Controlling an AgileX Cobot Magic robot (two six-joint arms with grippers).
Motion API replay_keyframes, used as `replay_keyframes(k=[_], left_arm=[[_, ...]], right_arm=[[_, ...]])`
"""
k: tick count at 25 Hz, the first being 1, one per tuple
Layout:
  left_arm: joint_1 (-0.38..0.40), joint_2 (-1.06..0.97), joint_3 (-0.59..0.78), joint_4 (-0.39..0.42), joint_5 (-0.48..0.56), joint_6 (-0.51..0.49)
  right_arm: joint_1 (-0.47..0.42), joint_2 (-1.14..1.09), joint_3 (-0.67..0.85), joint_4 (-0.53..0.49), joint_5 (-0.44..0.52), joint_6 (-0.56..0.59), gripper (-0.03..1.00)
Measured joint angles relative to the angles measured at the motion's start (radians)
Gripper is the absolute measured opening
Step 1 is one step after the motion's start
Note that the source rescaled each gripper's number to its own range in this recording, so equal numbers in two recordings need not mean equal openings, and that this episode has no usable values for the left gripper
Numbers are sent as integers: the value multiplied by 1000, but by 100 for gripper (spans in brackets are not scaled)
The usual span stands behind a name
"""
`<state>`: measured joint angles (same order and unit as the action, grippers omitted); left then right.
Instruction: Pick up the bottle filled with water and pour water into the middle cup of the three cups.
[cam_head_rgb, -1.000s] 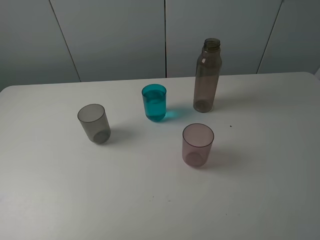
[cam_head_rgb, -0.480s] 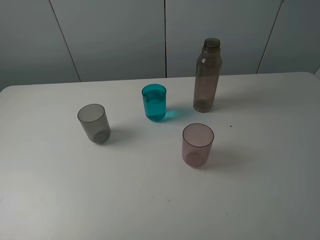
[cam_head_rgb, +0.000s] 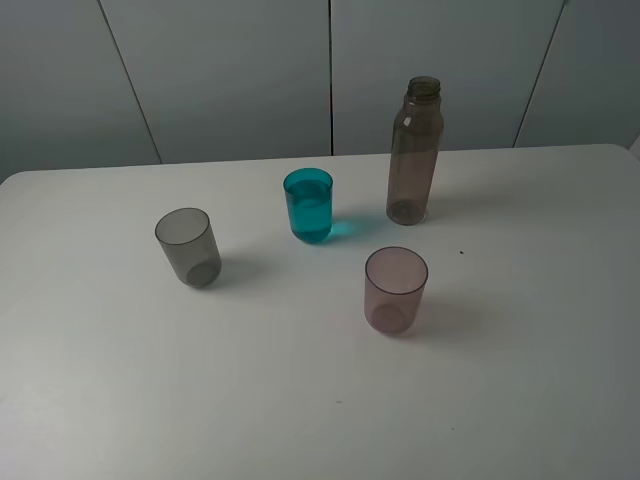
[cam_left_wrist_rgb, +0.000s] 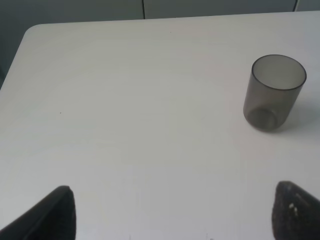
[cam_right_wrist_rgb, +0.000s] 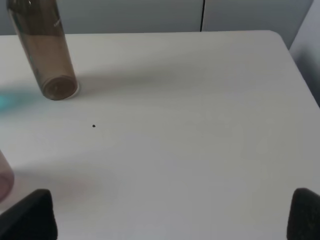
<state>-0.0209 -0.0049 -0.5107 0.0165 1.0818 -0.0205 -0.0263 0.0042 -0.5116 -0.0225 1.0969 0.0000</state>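
The tall slim smoky brown-grey translucent plastic bottle (cam_head_rgb: 414, 152) stands upright and capless on the white bench (cam_head_rgb: 520, 380), free of any grip, at about three o'clock from the small translucent teal-blue plastic tumbler (cam_head_rgb: 309, 204), near it but apart. That tumbler already appears to hold water. The smoky grey translucent tumbler (cam_head_rgb: 187, 246) sits at its eight o'clock and the pale pinkish-mauve translucent tumbler (cam_head_rgb: 395, 289) at its five o'clock.

Across the last second nothing on the bench has shifted; bottle and cups stand as before, and no arm shows in the high view. I judge the pour finished and the arms withdrawn.

The left gripper (cam_left_wrist_rgb: 170, 210) and the right gripper (cam_right_wrist_rgb: 170, 215) both have their jaws wide apart, holding nothing.
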Motion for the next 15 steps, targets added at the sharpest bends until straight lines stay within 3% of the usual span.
replay_keyframes(k=[15], left_arm=[[0,0,0,0,0,0]], right_arm=[[0,0,0,15,0,-20,100]])
